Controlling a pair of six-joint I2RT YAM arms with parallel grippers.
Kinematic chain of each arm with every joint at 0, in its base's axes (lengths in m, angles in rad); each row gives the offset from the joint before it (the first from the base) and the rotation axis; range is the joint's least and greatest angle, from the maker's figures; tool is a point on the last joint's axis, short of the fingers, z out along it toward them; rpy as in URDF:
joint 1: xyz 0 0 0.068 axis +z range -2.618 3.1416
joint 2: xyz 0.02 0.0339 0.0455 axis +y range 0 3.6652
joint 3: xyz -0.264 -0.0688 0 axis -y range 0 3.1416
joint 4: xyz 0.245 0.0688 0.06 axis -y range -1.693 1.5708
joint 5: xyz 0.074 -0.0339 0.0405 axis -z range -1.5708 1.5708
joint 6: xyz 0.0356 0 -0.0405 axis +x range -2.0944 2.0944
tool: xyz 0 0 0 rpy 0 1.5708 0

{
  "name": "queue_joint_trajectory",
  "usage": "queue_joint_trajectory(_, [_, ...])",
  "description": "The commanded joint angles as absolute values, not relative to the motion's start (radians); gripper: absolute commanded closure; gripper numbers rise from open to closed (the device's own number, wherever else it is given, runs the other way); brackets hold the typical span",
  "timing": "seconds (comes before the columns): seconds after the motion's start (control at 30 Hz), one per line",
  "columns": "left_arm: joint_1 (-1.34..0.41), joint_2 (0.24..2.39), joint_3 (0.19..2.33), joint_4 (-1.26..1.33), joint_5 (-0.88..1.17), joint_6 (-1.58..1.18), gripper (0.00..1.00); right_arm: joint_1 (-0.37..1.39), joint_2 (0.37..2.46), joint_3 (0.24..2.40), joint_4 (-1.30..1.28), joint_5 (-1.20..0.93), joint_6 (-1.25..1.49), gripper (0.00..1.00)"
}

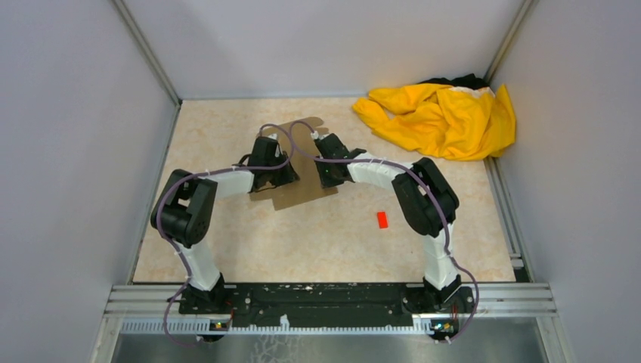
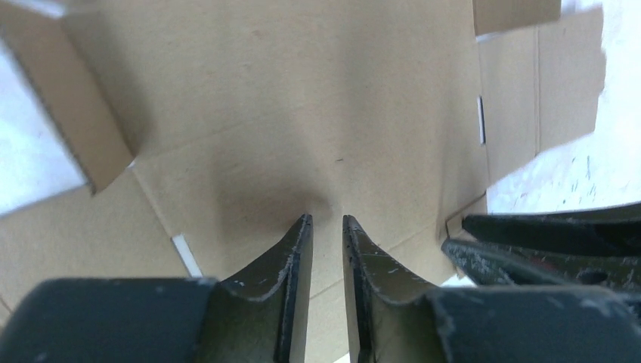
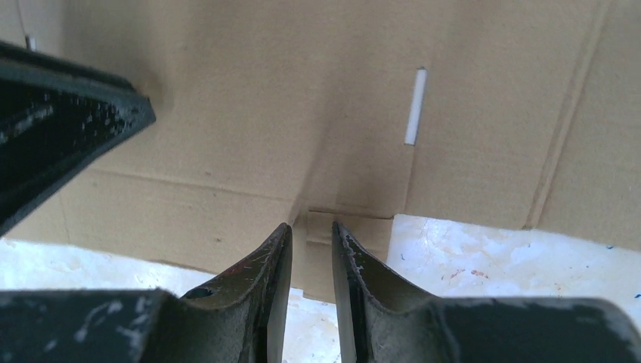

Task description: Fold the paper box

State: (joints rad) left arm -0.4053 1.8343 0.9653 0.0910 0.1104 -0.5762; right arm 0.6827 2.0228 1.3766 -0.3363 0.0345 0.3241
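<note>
The paper box (image 1: 302, 190) is a flat brown die-cut sheet lying at the middle of the table, with both arms reaching over it. My left gripper (image 1: 270, 172) hovers low over the sheet's middle panel (image 2: 302, 113). Its jaws (image 2: 326, 221) stand narrowly open, with only cardboard showing through the gap. A flap (image 2: 83, 121) at the left stands raised. My right gripper (image 1: 330, 171) is at the sheet's right edge (image 3: 227, 98). Its jaws (image 3: 311, 227) are narrowly open over a small tab (image 3: 355, 242) that lies flat below them. Neither gripper holds anything.
A crumpled yellow cloth (image 1: 442, 117) fills the far right corner. A tiny red block (image 1: 382, 219) lies on the table right of the sheet. Grey walls enclose the table on three sides, and the arms' mounting rail (image 1: 325, 295) runs along the near edge.
</note>
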Motion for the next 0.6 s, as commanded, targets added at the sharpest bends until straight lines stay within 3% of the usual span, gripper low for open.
queue_joint_trajectory(0.0, [-0.396, 1.822, 0.936, -0.175, 0.138, -0.52, 0.68, 0.683, 2.153, 1.286, -0.419, 0.086, 0.337, 0.73])
queue_joint_trajectory(0.4, [-0.352, 1.685, 0.897, -0.156, 0.187, -0.514, 0.54, 0.682, 2.161, 1.283, -0.416, 0.059, 0.348, 0.73])
queue_joint_trajectory(0.57, [-0.351, 1.754, 0.919, -0.132, 0.2, -0.509, 0.63, 0.682, 2.149, 1.251, -0.405, 0.057, 0.36, 0.73])
